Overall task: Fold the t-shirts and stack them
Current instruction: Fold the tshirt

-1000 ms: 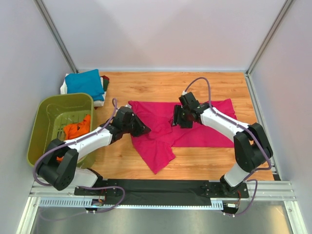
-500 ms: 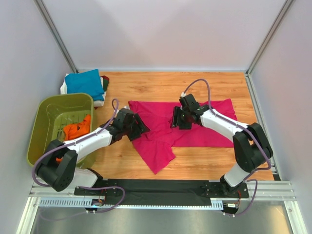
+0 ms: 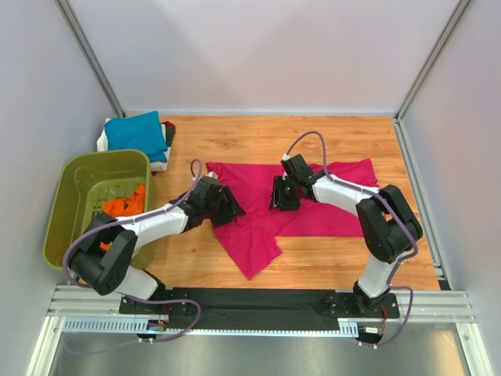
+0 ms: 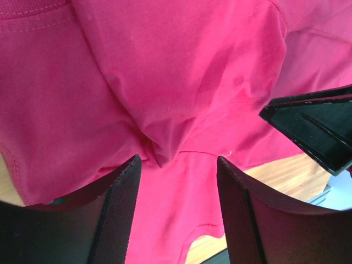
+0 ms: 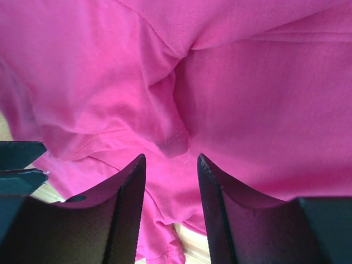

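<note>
At the far left, the olive-green basket point(image 3: 78, 168) holds the orange t-shirts point(image 3: 124, 206) in a crumpled heap, so those are not yet folded. Behind it, in the table's point(image 3: 258, 137) back left corner, the teal-blue t-shirt point(image 3: 135, 131) lies folded on top of a white one point(image 3: 102, 142); that looks like the start of the stack.

The magenta-pink t-shirt point(image 3: 321, 219) lies in the middle of the table, mostly flat on its right side but bunched and doubled over at its left, with one flap trailing toward the near edge. I judge the task well short of half done.

The left tool point(image 4: 177, 165) hangs low over the shirt's left side, its fingers spread and holding nothing, with a raised crease of cloth just beyond the gap. The right tool point(image 5: 171, 159) hangs over the shirt's upper middle, also spread, with a small ridge of cloth in line with the gap but not pinched.

The two tools are near each other, each showing in the other's wrist view, so crowding is the main risk. The basket stands beside the stack.
</note>
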You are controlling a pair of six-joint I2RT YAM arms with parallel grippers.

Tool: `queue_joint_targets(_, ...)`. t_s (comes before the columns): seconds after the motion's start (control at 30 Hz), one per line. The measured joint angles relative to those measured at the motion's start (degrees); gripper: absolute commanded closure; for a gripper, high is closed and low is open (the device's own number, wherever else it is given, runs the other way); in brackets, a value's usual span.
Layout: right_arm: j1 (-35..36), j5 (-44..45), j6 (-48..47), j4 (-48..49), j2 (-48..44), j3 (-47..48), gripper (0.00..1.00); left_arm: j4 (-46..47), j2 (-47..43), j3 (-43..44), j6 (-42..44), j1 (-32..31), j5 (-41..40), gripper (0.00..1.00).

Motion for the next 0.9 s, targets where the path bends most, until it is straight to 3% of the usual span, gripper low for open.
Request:
queue_joint_targets(0.3, 0.0, -0.4, 0.0, 0.9, 1.9, 0.3, 0.67, 1.1, 1.8, 0.0, 0.2, 0.0, 0.0, 0.37)
queue_joint_targets(0.5, 0.0, -0.7, 0.0, 0.9, 2.6, 0.7, 0.86, 1.3, 2.4, 0.0, 0.4, -0.2, 0.2, 0.41)
queue_joint_targets(0.6, 0.0, -0.8, 0.3, 0.8, 2.7, 1.1, 1.0, 1.5, 2.6, 0.0, 0.6, -0.8, 0.2, 0.43)
queue_joint_targets(0.9, 0.0, -0.9, 0.8, -0.2, 0.7, 2.0, 1.0, 3.0, 3.2, 0.0, 1.7, -1.9, 0.1, 0.45)
